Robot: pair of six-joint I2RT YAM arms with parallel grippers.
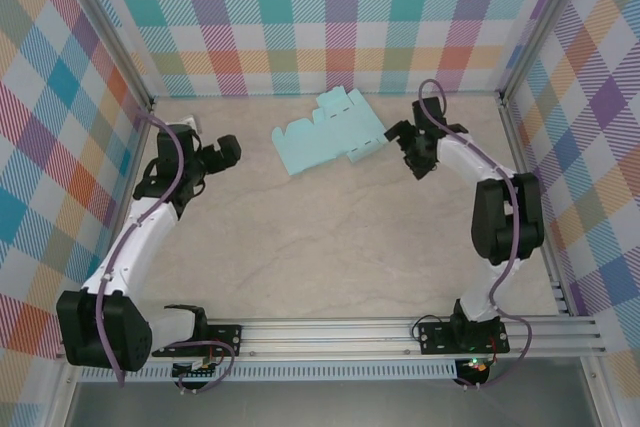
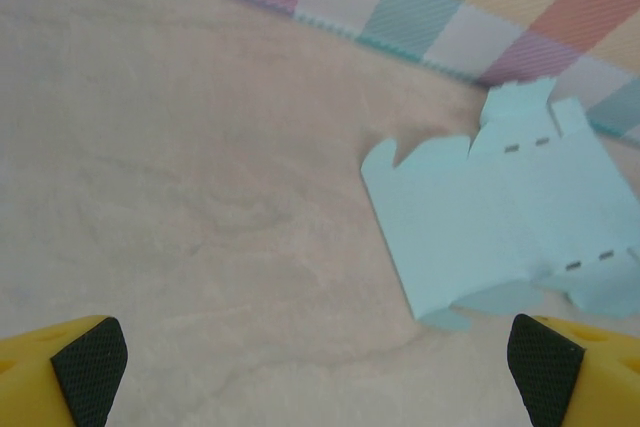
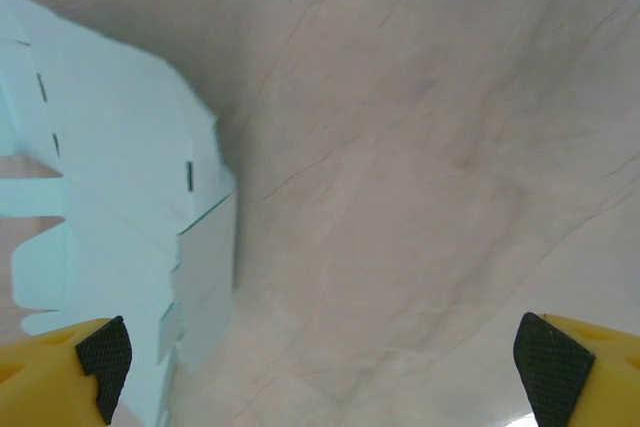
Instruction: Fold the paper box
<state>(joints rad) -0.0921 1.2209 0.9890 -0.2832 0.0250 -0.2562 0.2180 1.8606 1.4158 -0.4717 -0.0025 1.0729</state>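
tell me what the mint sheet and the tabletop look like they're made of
The paper box looks like thin card, matte pale mint: it has clean die-cut tabs and short slits, and it lies nearly flat. The table looks like smooth laminate or vinyl with a beige, faintly veined print and low sheen; real stone or wood cannot be ruled out.

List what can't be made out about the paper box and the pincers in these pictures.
- Left wrist view: the paper box runs off the right edge, so that side is cut off.
- Right wrist view: it runs past the left and bottom edges; a fingertip of the right pincer covers part of its lower end.
- Top view: its slits and creases are too small to read; its underside faces the table.
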